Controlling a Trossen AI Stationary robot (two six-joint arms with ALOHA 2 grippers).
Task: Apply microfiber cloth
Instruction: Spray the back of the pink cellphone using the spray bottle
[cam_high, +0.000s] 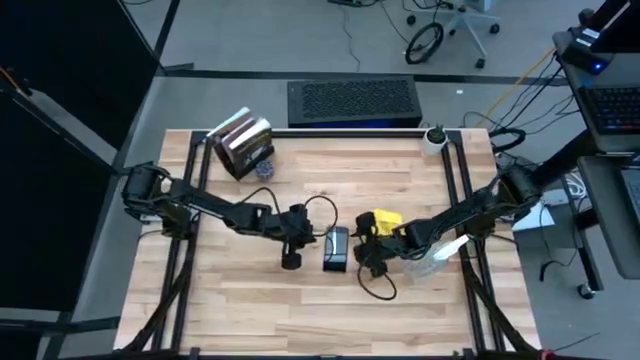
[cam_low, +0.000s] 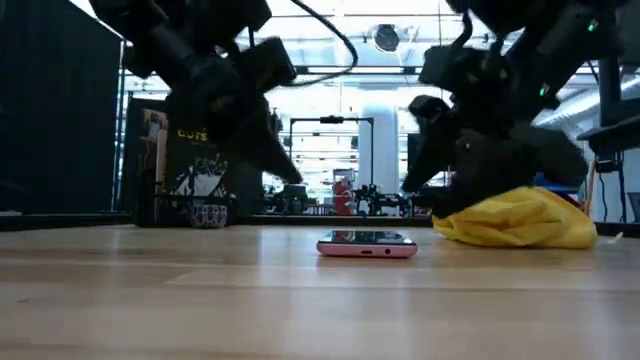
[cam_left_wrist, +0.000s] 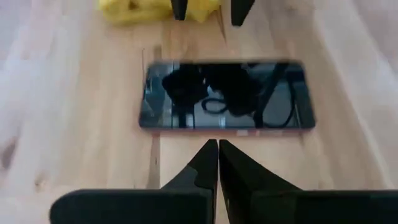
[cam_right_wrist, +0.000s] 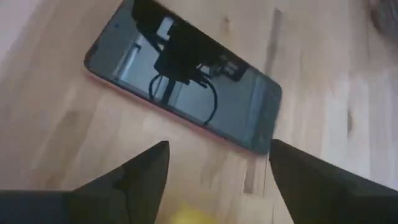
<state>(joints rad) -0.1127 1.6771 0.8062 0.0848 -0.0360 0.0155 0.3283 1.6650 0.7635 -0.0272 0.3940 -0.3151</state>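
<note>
At the far left of the wooden table (cam_high: 250, 300) the left arm reaches inward from its base, with a stack of boxes (cam_high: 243, 143) standing well behind it near the back edge. The left gripper (cam_left_wrist: 218, 163) sits just to the left of the smartphone (cam_high: 336, 248), its two dark fingers pressed together with only a hairline seam between them and nothing held. Just ahead of those closed tips, the wrist view shows the smartphone lying flat, its dark glass mirroring the arms and cables above, with a thin reddish edge along its near side. In the low view the phone (cam_low: 367, 244) rests flat on the boards between the two arms. On the phone's right, the right gripper (cam_right_wrist: 219, 163) hangs low with its fingers spread wide apart, gripping nothing; the phone lies just beyond the tips. The microfiber cloth (cam_high: 384, 222) is a bright yellow, crumpled heap on the table just beside the phone's right, directly under and against the right gripper; the low view shows it (cam_low: 520, 219) bunched beneath the dark wrist. Further right, beside the right arm, lies a clear bottle (cam_high: 437, 258).
</note>
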